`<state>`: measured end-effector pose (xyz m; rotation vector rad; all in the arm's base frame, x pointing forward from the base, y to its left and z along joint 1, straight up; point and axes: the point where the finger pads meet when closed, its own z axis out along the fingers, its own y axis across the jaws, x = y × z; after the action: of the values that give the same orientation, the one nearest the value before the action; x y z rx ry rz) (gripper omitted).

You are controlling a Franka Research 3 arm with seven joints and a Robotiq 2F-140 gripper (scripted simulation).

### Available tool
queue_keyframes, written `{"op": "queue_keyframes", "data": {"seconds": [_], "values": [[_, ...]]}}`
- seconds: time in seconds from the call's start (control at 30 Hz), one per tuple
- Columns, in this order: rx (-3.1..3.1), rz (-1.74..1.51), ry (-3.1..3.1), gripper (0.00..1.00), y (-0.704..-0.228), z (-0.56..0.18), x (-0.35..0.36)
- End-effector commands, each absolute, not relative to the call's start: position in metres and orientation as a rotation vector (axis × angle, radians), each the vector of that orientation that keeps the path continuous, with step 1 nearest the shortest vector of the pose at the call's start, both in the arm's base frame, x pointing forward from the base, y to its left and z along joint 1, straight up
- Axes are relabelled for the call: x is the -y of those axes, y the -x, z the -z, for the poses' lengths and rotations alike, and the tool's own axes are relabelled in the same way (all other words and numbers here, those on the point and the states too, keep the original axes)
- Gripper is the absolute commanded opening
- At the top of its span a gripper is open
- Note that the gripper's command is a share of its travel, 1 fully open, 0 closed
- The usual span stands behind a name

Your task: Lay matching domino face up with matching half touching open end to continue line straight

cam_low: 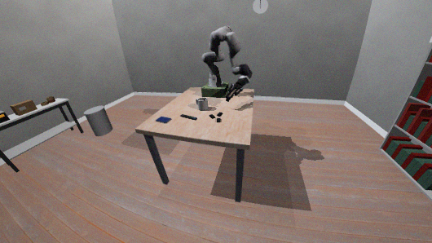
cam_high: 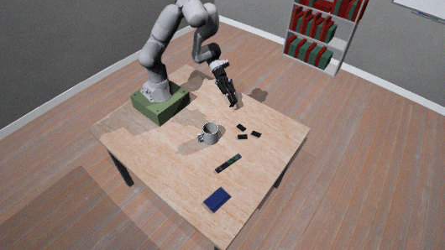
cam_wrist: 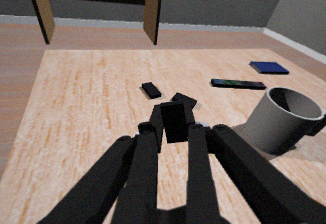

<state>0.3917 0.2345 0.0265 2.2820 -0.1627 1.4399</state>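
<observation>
The end effector (cam_wrist: 174, 131), nearly closed on a dark domino (cam_wrist: 174, 121) standing long-axis upright above the bench (cam_high: 138, 156), tilts toward the domino line (cam_high: 227, 163) beyond three loose dominoes (cam_high: 248, 132) mid-bench.

Grey rounded arm (cam_high: 168, 26), black tool (cam_high: 232, 102).

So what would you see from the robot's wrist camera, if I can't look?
The black jaws of the gripper pinch a dark domino upright above the wooden table. Beyond it lie two more dark dominoes, the domino line and a blue book; a grey mug stands at right.
</observation>
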Motion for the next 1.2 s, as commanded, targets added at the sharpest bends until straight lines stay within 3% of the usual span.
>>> {"op": "queue_keyframes", "data": {"seconds": [0.0, 1.17], "values": [[0.468, -1.637, -2.150, 0.23, -0.400, -0.035, -0.224], [0.631, -1.732, -2.063, 0.23, -0.401, 0.051, -0.224]]}}
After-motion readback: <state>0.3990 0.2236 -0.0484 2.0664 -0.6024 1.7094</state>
